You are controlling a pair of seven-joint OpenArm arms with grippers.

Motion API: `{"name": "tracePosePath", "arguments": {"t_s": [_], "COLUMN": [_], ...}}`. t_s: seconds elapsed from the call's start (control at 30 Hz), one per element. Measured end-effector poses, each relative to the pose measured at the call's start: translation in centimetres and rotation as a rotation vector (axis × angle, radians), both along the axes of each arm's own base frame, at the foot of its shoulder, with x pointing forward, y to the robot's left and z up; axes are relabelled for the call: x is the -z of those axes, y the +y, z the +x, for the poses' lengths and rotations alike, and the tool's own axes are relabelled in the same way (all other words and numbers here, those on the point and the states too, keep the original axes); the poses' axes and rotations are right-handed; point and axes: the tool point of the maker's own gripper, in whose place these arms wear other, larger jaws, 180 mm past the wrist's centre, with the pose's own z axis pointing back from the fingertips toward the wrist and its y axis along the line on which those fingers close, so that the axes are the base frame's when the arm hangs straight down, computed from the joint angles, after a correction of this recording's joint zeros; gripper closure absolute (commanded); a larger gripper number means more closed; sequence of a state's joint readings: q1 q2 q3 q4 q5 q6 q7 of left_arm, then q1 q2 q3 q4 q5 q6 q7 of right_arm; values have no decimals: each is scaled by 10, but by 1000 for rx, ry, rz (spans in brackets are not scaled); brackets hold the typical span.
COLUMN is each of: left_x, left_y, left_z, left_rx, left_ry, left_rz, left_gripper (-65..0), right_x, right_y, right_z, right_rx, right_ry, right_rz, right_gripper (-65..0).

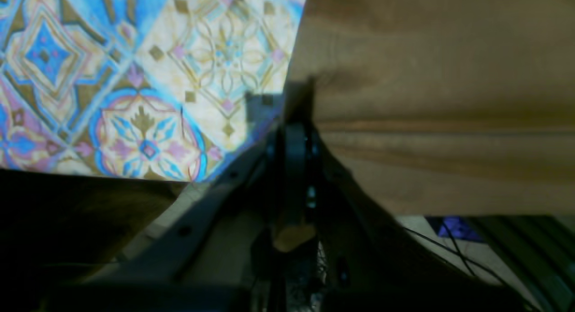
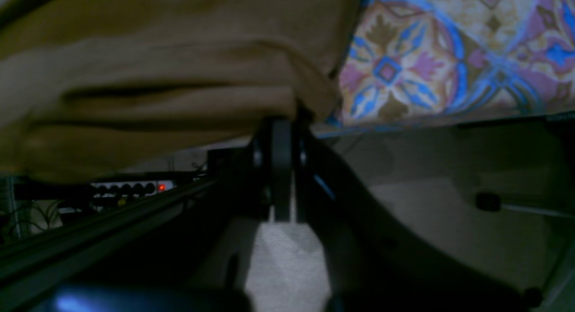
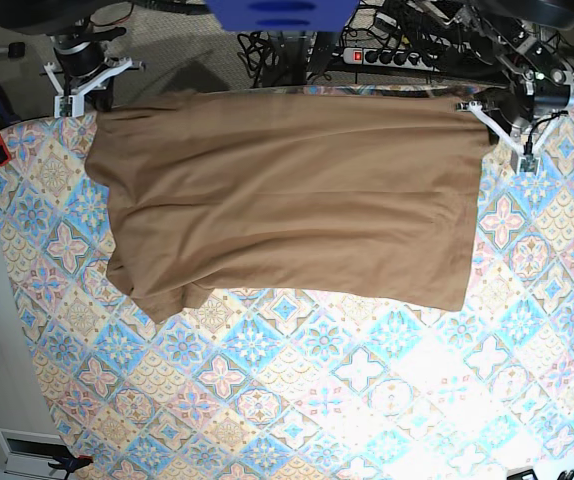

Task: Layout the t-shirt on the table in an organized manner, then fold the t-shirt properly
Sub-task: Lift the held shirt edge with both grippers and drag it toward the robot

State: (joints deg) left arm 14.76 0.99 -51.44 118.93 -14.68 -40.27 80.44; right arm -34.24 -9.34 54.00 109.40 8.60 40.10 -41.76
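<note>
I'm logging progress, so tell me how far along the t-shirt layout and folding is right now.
Laying out is mostly done: the t-shirt lies spread across the table, though its lower sleeve end is still bunched. In hand: the left gripper and right gripper each pinch a far corner at the table's edge. Left: smoothing that end and all folding; no fold shows yet.

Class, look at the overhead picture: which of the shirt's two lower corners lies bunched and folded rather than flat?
The corner of the plain tan-brown cotton t-shirt on the picture's left; the other lower corner lies flat and square.

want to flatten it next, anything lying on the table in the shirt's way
Nothing visible does. Both pincers, left and right, pinch the t-shirt at the far corners, and the table below it shows only bare patterned cloth.
</note>
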Motion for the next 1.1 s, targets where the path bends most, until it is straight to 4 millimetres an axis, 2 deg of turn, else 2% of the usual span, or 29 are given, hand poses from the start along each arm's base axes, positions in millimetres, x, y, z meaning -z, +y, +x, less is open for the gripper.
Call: {"name": "tracePosePath", "arguments": {"t_s": [0.13, 0.33, 0.53, 0.77, 0.93, 1.1], "left_x": [-3, -9, -16, -22, -25, -27], "left_y": [0, -3, 7, 10, 10, -4], "left_z": [7, 29, 39, 48, 55, 71], "left_rx": [-1, 26, 0, -9, -6, 71], "left_ry": [-16, -36, -34, -51, -67, -40], "left_rz": [1, 32, 88, 104, 106, 153], "left_gripper": [0, 0, 0, 0, 0, 0], "right_x": [0, -13, -7, -10, -26, -18], "right_y": [0, 0, 0, 0, 1, 0], "right_z": [1, 39, 28, 38, 70, 58], "right_rx": [0, 0, 1, 0, -1, 0], "right_ry": [-2, -106, -60, -87, -188, -136], "right_rz": [1, 2, -1, 1, 5, -1], "right_gripper": [0, 0, 0, 0, 0, 0]}}
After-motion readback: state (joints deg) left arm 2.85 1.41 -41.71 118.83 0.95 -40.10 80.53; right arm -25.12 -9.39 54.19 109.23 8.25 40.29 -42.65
